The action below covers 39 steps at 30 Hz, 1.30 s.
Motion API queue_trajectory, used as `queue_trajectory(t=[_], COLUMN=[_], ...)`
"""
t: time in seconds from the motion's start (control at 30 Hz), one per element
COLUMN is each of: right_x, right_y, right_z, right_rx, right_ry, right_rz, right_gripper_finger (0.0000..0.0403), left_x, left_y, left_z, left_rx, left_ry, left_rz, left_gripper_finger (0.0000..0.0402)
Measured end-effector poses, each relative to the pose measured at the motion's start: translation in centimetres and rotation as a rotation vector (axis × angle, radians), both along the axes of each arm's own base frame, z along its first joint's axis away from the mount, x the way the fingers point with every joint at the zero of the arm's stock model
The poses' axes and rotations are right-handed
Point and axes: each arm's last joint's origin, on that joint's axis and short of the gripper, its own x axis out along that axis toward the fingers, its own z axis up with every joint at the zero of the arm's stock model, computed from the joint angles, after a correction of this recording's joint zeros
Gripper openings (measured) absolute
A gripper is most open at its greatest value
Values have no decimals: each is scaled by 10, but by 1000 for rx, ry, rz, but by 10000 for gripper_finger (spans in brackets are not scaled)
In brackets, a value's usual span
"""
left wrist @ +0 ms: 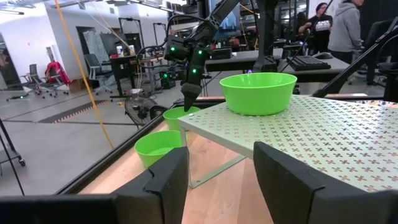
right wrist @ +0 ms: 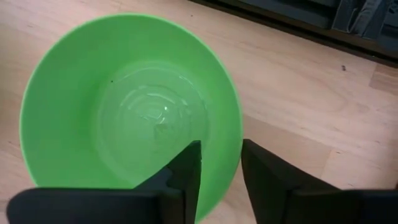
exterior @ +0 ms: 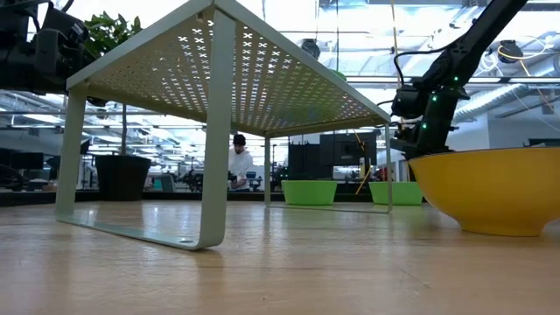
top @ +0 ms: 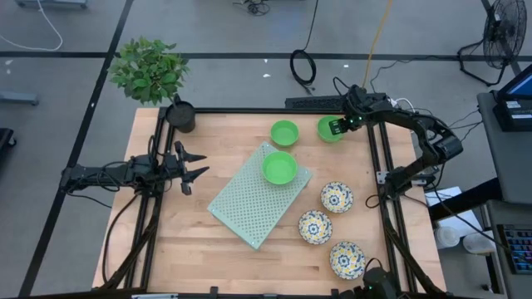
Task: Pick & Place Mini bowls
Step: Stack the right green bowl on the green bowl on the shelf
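The right wrist view shows the right gripper [right wrist: 219,163] straddling a green bowl's [right wrist: 124,106] rim, fingers not clamped yet – overhead, at the table's [top: 166,249] far-right corner. Left gripper [top: 193,166] waits open beside the raised rack.

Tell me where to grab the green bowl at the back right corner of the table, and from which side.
Grip the green bowl by its thin rim, coming straight down from above. It sits upright with its mouth open, so one finger can go inside and one outside the wall. The right gripper is already lined up this way, its fingers straddling the rim on the side away from the other bowls.
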Motion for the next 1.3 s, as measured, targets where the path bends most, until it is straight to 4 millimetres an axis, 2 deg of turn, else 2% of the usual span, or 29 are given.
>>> queue_trajectory(t=[1.3], right_x=[0], right_y=[0], right_z=[0], right_rx=[-5], right_ry=[8], right_rz=[16], right_gripper_finger=[43], left_x=[0], left_y=[0], left_z=[0], left_rx=[0], left_ry=[0], left_rz=[0], left_gripper_finger=[182])
